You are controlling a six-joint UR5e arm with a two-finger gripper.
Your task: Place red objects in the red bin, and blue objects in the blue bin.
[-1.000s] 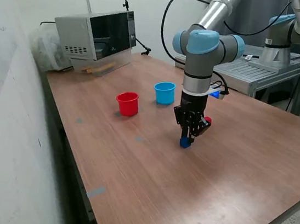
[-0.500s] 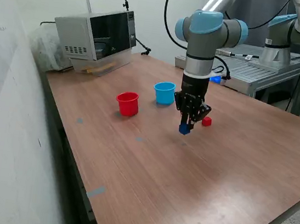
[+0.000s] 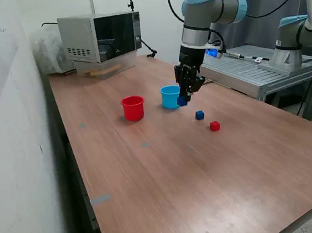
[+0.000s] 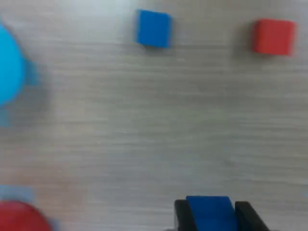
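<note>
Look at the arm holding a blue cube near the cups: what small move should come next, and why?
Probably shift slightly toward the light blue cup until centred above its opening, then release. The gripper holds a dark blue cube between its fingers, raised beside the cup's rim on the exterior view's right, seemingly not yet over it.

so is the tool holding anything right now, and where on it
Yes: the tool is shut on a dark blue cube, pinched on two opposite side faces.
</note>
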